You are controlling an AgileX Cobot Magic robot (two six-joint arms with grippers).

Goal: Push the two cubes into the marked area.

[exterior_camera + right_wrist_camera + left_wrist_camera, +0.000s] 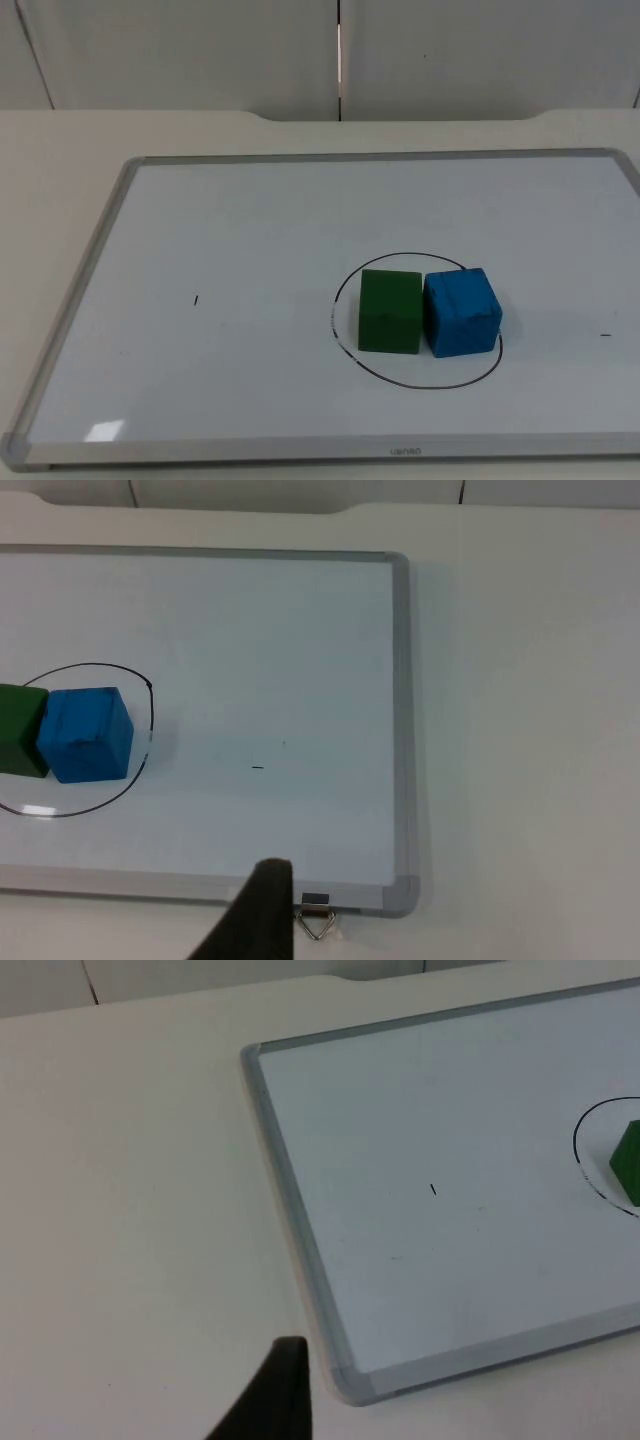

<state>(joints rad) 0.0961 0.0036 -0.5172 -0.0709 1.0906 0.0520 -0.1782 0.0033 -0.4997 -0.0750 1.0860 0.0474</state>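
Cubes: green cube (390, 311) and blue cube (462, 312) touching side by side inside the drawn oval (345, 285) on the whiteboard (200, 220), right of centre; task looks done. Both arms wait off the board's near corners, right nearer; finger state cannot be told; one fingertip (262, 912) seen per wrist.

Top view: fixed camera above, facing forward and down over the whole whiteboard (250, 230). Wrist views: oblique, from beyond opposite board ends, sharing the drawn circle (80, 742) and green cube (628, 1162).
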